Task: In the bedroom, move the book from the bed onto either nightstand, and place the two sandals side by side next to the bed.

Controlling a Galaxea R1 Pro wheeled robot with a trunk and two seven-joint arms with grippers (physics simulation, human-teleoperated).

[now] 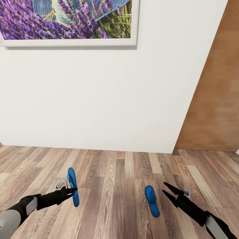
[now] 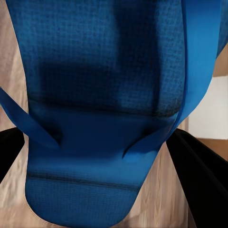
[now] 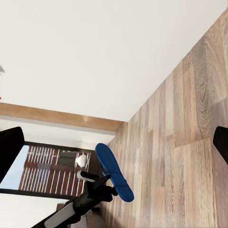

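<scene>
My left gripper (image 1: 72, 192) is shut on a bright blue sandal (image 1: 72, 186), held on edge above the wood-plank floor. The left wrist view has that sandal (image 2: 109, 95) close up between two black fingers (image 2: 202, 183). In the right wrist view the same sandal (image 3: 114, 173) hangs in the left gripper (image 3: 102, 183). The other blue sandal (image 1: 152, 200) lies on the floor just left of my right gripper (image 1: 164, 188), which is open and not touching it. The book, the bed and the nightstand are out of view.
A white wall (image 1: 99, 99) stands straight ahead with a framed lavender picture (image 1: 66, 20) high on it. A brown wooden door (image 1: 215, 99) is at the right. Plank floor (image 1: 113, 186) lies between the two arms.
</scene>
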